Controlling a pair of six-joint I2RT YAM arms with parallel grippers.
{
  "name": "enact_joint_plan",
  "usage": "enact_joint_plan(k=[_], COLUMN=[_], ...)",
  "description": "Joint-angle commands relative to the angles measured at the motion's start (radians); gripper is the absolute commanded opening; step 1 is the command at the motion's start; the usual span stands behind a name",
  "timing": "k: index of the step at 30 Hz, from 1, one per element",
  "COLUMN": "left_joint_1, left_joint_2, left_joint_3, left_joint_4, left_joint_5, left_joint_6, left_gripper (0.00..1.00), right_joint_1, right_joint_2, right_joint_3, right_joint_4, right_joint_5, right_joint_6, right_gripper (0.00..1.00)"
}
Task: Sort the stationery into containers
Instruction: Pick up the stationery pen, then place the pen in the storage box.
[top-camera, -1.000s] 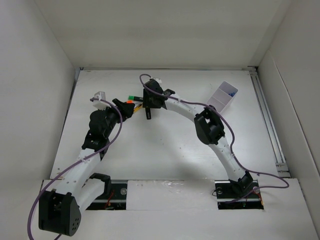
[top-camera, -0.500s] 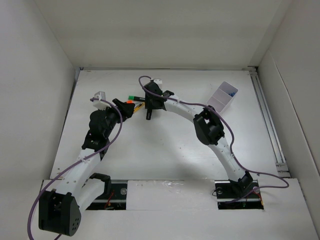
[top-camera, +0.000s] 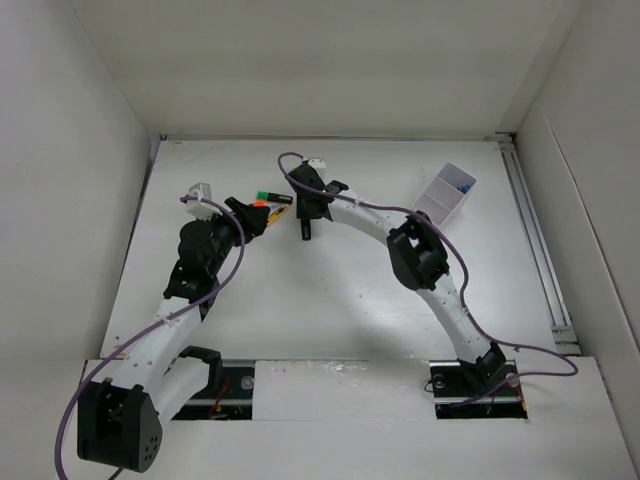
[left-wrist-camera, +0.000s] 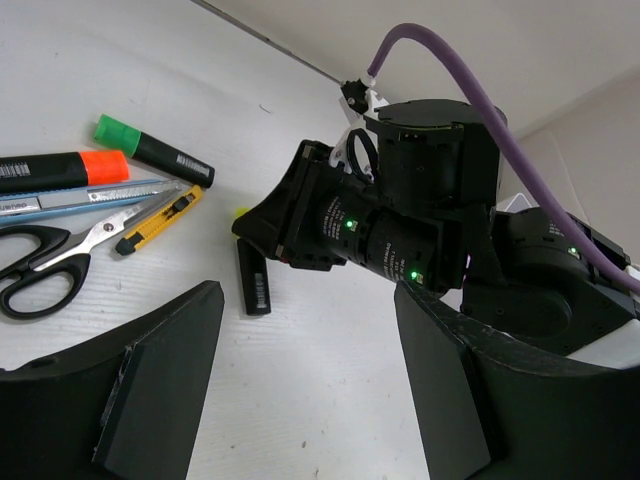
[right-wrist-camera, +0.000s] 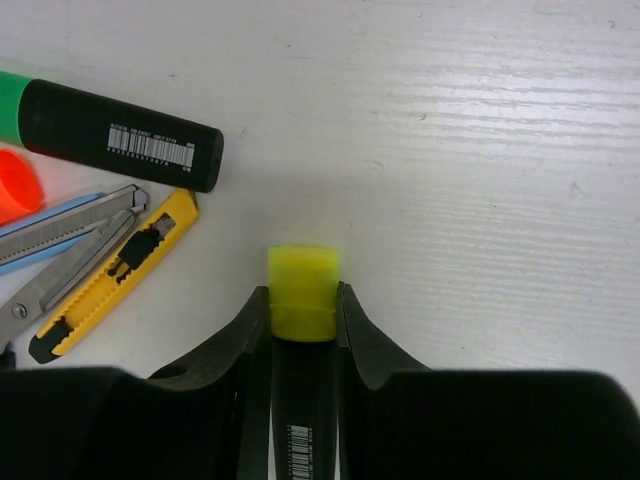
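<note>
Right claw (right-wrist-camera: 303, 305) pinching yellow-capped black marker (right-wrist-camera: 303, 268) from both sides, marker lying flat on counter (right-wrist-camera: 480, 150) toward far edge, left of middle. Green-capped marker (right-wrist-camera: 120, 135), orange-capped marker (left-wrist-camera: 105, 165), yellow cutter (right-wrist-camera: 115, 272), scissors (left-wrist-camera: 45, 262) lying just beside. Left claw (left-wrist-camera: 308, 340) hovering open, gripping nothing. Divided white box (top-camera: 446, 192) sitting well apart near far right corner.

We see three black markers: the green marker (right-wrist-camera: 110, 135) with a green end and a white barcode label, the orange marker (left-wrist-camera: 70, 168) with an orange end, and the yellow marker (right-wrist-camera: 302, 300) with a yellow cap. The knife (right-wrist-camera: 115, 275) is yellow with a black slider, the scissors (left-wrist-camera: 95, 235) black-handled with silvery blades, the second knife pale blue. The table (right-wrist-camera: 480, 150) and box (top-camera: 455, 170) are white, the cable (left-wrist-camera: 470, 77) purple.
</note>
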Motion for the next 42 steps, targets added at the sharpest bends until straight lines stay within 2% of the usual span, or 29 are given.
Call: enact_joint_plan(k=[1, 6, 10, 14, 19, 20, 23, 27, 32, 42], left_joint_1=[-0.002, -0.002, -0.002, -0.002, -0.002, -0.002, -0.002, -0.012, -0.025, -0.035], left_joint_2=[-0.014, -0.014, -0.014, 0.006, 0.024, 0.024, 0.045, 0.046, 0.046, 0.058], left_joint_3=[-0.004, -0.004, -0.004, -0.004, -0.004, 0.007, 0.007, 0.007, 0.007, 0.007], left_joint_4=[0.043, 0.043, 0.053, 0.053, 0.063, 0.073, 0.084, 0.093, 0.093, 0.093], left_joint_5=[0.009, 0.009, 0.013, 0.039, 0.074, 0.085, 0.096, 0.111, 0.101, 0.104], left_joint_6=[0.000, 0.000, 0.000, 0.000, -0.010, -0.010, -0.010, -0.010, -0.010, -0.010], left_gripper=[0.66, 0.66, 0.66, 0.66, 0.66, 0.66, 0.66, 0.66, 0.66, 0.66], right_joint_1=[0.005, 0.005, -0.056, -0.154, -0.312, -0.355, -0.419, -0.525, -0.584, -0.584], right_joint_2=[-0.006, -0.130, -0.328, -0.579, -0.743, -0.768, -0.768, -0.759, -0.678, -0.583], right_joint_3=[-0.007, -0.166, -0.381, -0.514, -0.593, -0.616, -0.627, -0.627, -0.567, -0.526], right_joint_4=[-0.042, 0.053, 0.217, 0.298, 0.321, 0.321, 0.321, 0.331, 0.360, 0.418], right_joint_5=[0.027, 0.001, -0.056, -0.045, 0.138, 0.259, 0.465, 0.593, 0.656, 0.852], right_joint_6=[0.018, 0.057, 0.100, 0.135, 0.180, 0.180, 0.180, 0.190, 0.155, 0.088], right_gripper=[0.18, 0.02, 0.02, 0.02, 0.02, 0.01, 0.01, 0.00, 0.00, 0.00])
